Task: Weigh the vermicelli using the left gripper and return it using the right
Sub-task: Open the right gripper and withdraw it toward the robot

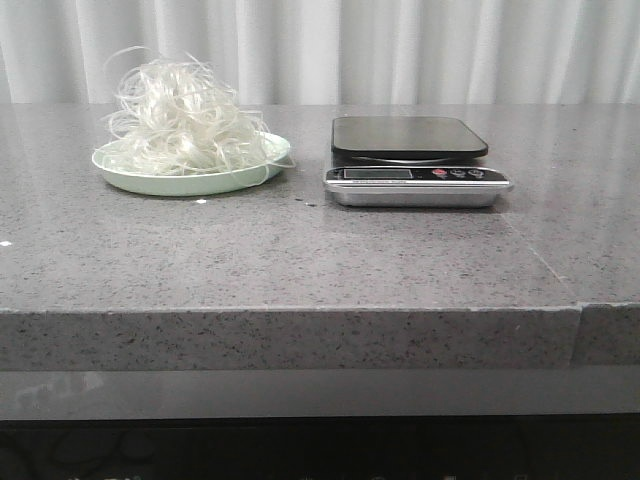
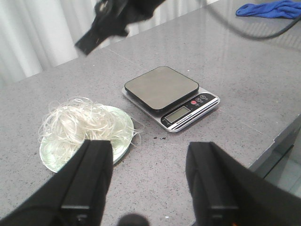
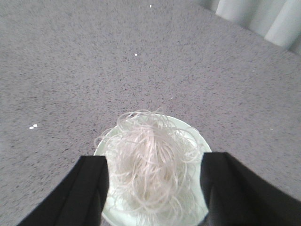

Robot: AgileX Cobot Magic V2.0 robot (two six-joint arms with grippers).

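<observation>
The vermicelli [image 1: 180,120] is a fluffy white heap on a pale green plate [image 1: 150,184] at the table's back left. It also shows in the left wrist view [image 2: 77,125] and the right wrist view [image 3: 153,157]. A silver scale with a black platform [image 1: 410,150] stands to the plate's right, with nothing on it. My left gripper [image 2: 149,183] is open and empty above the bare table in front of plate and scale. My right gripper [image 3: 155,188] is open, hovering over the vermicelli, its fingers apart on either side of the heap. Neither gripper shows in the front view.
The grey stone table [image 1: 300,250] has a seam near its right front corner. A blue cloth [image 2: 268,9] lies far off on the table. The right arm [image 2: 113,19] and its cable hang above the table's back. White curtains stand behind.
</observation>
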